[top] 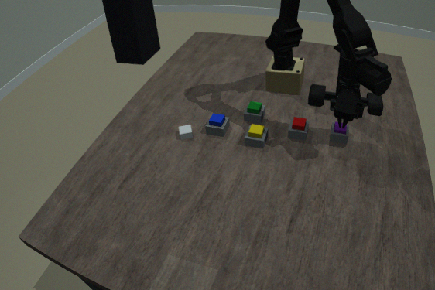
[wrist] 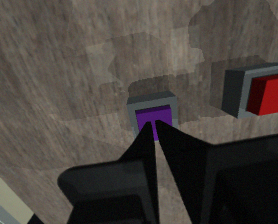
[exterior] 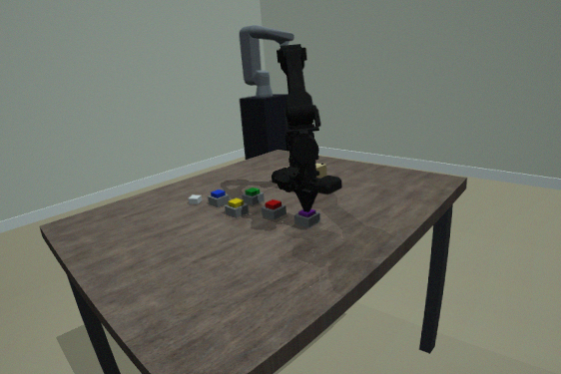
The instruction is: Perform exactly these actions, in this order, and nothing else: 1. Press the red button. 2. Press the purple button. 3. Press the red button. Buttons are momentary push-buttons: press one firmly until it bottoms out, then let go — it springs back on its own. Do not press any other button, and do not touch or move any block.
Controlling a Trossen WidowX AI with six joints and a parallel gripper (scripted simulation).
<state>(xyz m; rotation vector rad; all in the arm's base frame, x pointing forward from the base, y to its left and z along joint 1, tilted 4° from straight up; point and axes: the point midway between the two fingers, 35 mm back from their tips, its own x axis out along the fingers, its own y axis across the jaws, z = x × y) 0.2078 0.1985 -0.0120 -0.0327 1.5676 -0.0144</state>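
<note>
The purple button [top: 340, 131] [exterior: 307, 213] [wrist: 155, 113] is at the right end of the group of buttons, in a grey housing. My gripper [top: 342, 126] [exterior: 306, 210] [wrist: 153, 125] is shut and empty, pointing down, with its fingertips on the purple cap. The purple cap looks lower in its housing than the other caps. The fingers hide the near part of the cap in the wrist view. The red button [top: 299, 124] [exterior: 273, 204] [wrist: 267, 96] stands beside it, cap raised and untouched.
The yellow button [top: 256, 131] [exterior: 236, 202], green button [top: 255, 107] [exterior: 253, 191] and blue button [top: 217, 120] [exterior: 218, 193] stand left of the red one in the top view. A white block [top: 185, 131] [exterior: 195, 199] lies left of the blue button.
</note>
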